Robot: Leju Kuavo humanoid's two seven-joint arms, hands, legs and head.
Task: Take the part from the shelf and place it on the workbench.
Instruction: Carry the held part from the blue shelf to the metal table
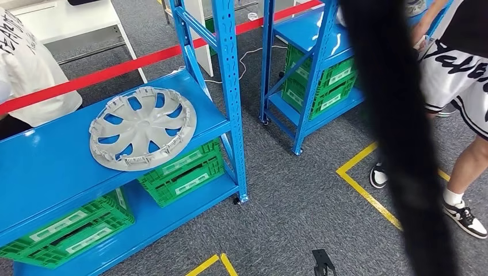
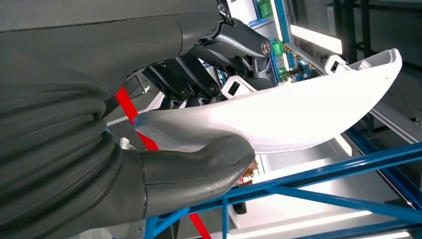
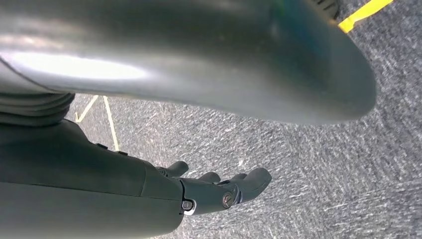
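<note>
A grey wheel cover lies flat on the middle board of the blue shelf, with no hand touching it in the head view. In the left wrist view my left hand grips a white curved part with clip tabs along its edge, the thumb under it and the dark fingers over it, held above blue shelf bars. My right hand hangs over grey carpet, fingers loosely extended and holding nothing.
Green crates fill the shelf's lower board. A second blue shelf stands to the right. One person stands at the right by yellow floor tape, another behind the shelf. A blurred black band crosses the head view.
</note>
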